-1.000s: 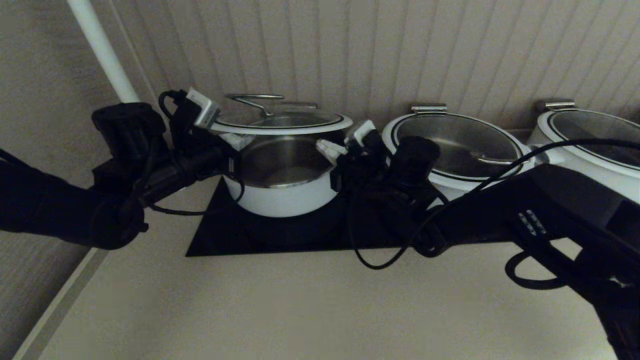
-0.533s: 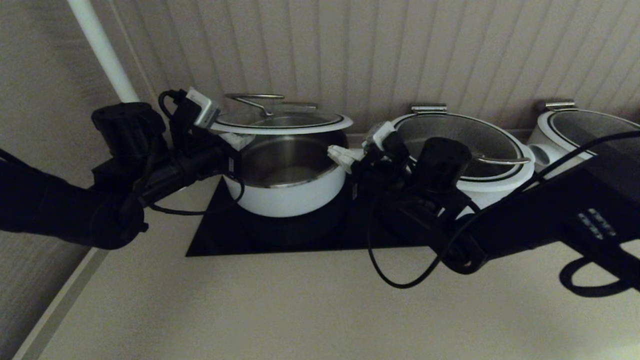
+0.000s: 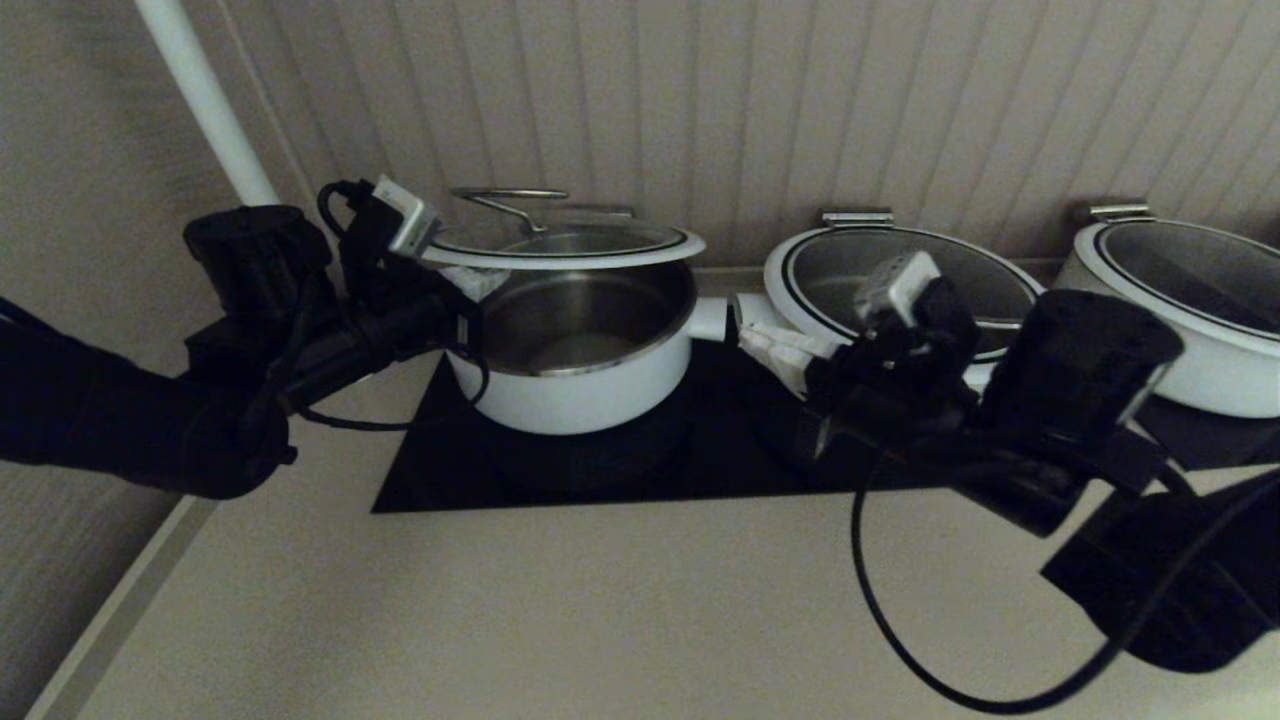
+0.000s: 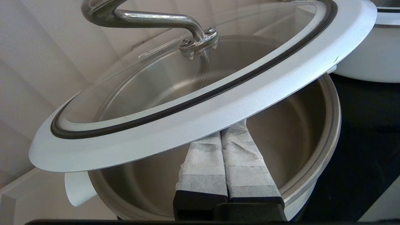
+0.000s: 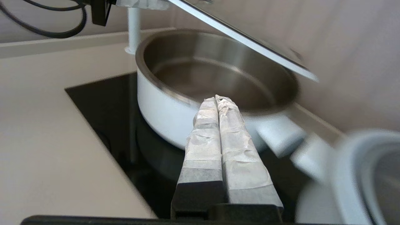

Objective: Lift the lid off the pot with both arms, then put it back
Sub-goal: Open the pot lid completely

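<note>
1. Head view: the glass lid (image 3: 565, 243), white-rimmed with an arched steel handle, is propped above the steel-lined white pot (image 3: 572, 345) on the dark mat of the worktop (image 3: 560, 610). The left tool (image 3: 468, 285) sits under the lid's rim beside the pot; the right tool (image 3: 770, 340) hangs clear, off the pot's stub handle.
2. Left wrist view: clenched, tape-wrapped fingers (image 4: 203, 162) carry the tilted lid from beneath, apparently as a wedge.
3. Right wrist view: fingers (image 5: 218, 140) pressed together, gripping nothing, short of the pot.

Beige counter (image 3: 600, 620) — black cooktop (image 3: 560, 470) flat upon it
</note>
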Tool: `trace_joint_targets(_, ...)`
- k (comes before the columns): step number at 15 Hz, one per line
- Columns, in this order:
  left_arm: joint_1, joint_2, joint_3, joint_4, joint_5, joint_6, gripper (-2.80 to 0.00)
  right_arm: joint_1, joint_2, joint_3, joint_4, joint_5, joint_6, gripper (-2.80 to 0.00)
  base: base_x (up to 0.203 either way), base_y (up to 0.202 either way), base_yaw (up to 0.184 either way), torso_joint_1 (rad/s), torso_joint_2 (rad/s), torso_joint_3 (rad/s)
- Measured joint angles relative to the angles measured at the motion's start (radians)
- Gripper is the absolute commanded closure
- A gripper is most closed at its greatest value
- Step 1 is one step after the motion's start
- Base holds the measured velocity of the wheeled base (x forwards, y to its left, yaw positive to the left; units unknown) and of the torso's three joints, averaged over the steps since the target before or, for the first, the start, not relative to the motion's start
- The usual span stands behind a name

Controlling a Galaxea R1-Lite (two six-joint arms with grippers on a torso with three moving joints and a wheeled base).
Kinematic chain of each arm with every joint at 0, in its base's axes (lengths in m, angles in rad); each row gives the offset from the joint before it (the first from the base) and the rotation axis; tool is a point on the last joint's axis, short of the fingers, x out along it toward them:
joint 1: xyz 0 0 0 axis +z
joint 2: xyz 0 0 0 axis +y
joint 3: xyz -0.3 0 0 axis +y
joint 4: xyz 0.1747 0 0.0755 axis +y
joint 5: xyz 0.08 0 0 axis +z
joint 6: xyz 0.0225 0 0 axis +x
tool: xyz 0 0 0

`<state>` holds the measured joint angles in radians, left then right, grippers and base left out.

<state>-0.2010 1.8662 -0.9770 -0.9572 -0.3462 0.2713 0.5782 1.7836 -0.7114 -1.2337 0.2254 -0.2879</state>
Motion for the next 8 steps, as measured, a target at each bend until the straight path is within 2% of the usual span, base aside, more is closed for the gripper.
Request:
trace_joint_targets(4,0.000,-0.002,0.000,0.000,0.000,0.000,0.00,-0.029,-0.192,0.199,0.004,-0.077,0.002,0.00,0.000,0.000,0.000,0.000,0.00,0.000)
trace_joint_targets(8,0.000,-0.006,-0.001,0.000,0.000,-0.001,0.00,-0.125,-0.335,0.356,0.002,-0.152,-0.004,0.00,0.000,0.000,0.000,0.000,0.00,0.000)
